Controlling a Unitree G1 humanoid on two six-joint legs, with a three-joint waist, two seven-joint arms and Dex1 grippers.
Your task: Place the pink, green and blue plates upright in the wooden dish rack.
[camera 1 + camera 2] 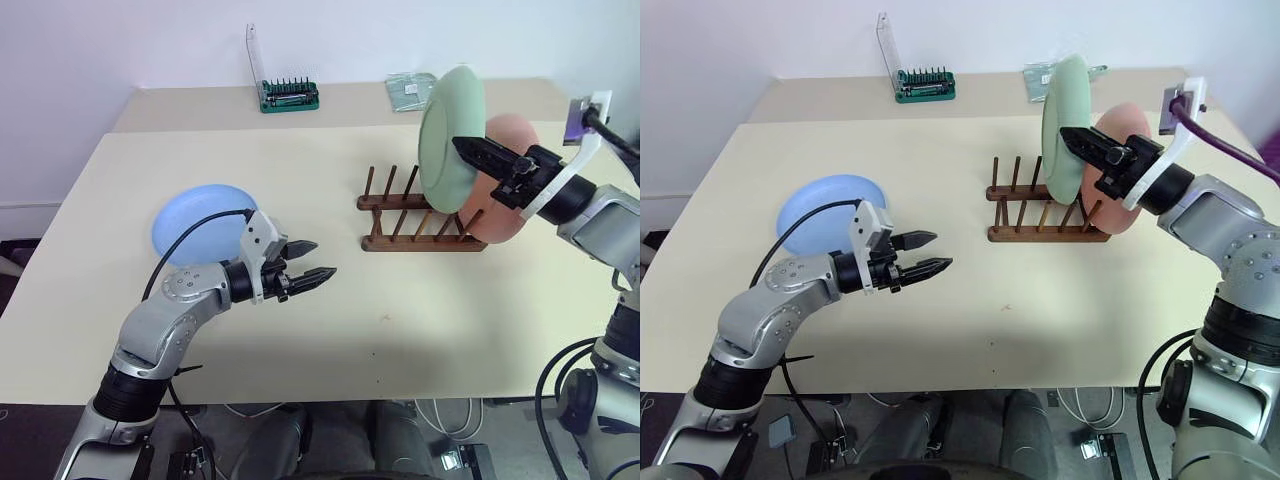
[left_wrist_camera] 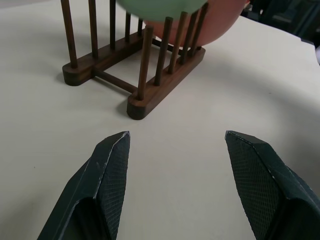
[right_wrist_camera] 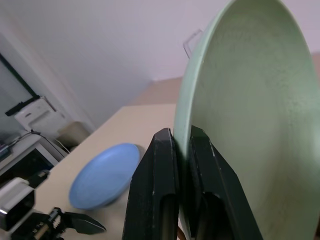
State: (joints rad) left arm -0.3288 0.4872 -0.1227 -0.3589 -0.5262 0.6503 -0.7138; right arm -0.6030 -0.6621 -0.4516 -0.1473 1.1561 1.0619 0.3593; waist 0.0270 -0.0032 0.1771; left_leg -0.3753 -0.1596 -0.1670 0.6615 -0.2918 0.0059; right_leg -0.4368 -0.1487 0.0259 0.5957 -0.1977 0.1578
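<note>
My right gripper (image 1: 460, 145) is shut on the rim of the green plate (image 1: 452, 135) and holds it upright just above the wooden dish rack (image 1: 400, 240). At the rack's right end, behind the green plate, the pink plate (image 1: 497, 225) stands upright between the pegs. On the left of the table the blue plate (image 1: 195, 225) lies flat. My left gripper (image 1: 324, 257) hovers open and empty over the table between the blue plate and the rack, pointing at the rack (image 2: 160, 92).
A green tool holder (image 1: 289, 96) with a clear panel and a grey packet (image 1: 410, 90) sit on the far table by the wall. Bare tabletop (image 1: 400, 320) stretches in front of the rack down to the near edge.
</note>
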